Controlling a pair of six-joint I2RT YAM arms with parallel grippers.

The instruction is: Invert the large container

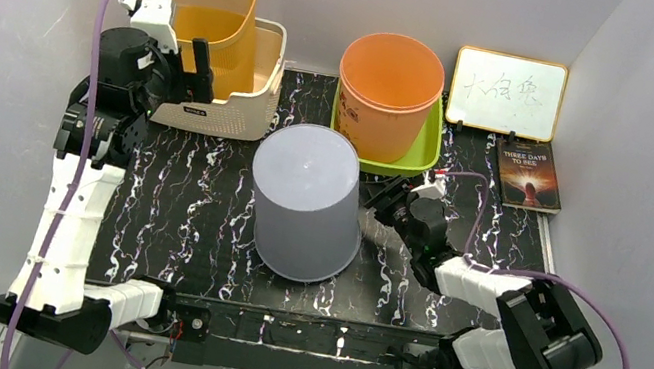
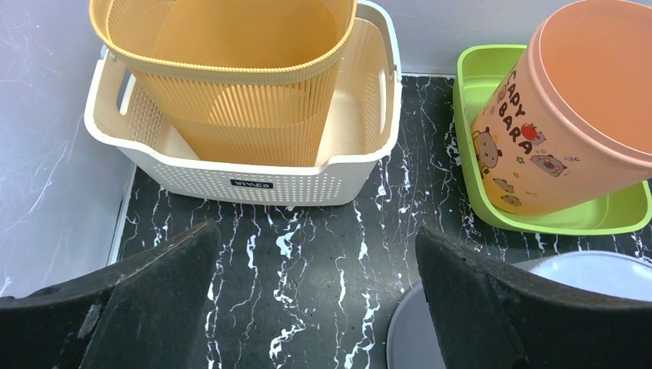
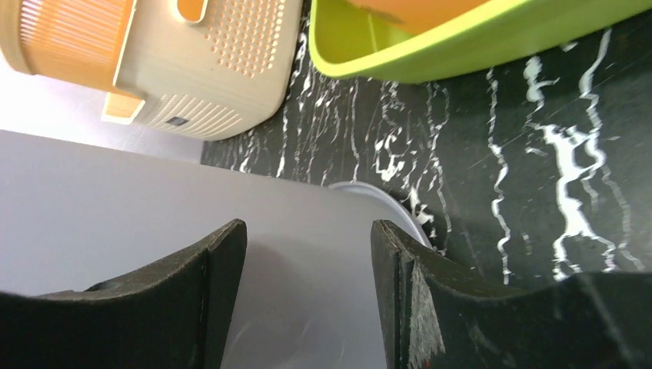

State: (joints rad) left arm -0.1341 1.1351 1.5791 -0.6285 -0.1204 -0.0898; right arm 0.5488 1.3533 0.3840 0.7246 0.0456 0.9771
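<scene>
The large grey container (image 1: 307,203) stands mouth-down in the middle of the black marbled surface (image 1: 186,211), its closed base facing up and its wider rim on the surface. The right tool (image 1: 382,196) is low at the container's right flank. In the right wrist view its fingers (image 3: 219,261) stand partly apart with the grey wall (image 3: 115,200) filling the gap beyond them, and nothing looks pinched between them. Just behind the container and this tool lies a green tray (image 1: 426,149) holding an orange bucket (image 1: 390,89) with a capybara print, so the space at the back right is tight. Farther right a small whiteboard (image 1: 507,92) leans against the back wall with a dark book (image 1: 529,174) lying before it. The left tool (image 2: 314,254) hangs high at the back left with its jaws spread wide and nothing in them. Under and behind it sits a cream perforated basket (image 1: 241,103) with a yellow slatted basket (image 1: 215,18) nested inside, near the container's back left side but apart from it.
</scene>
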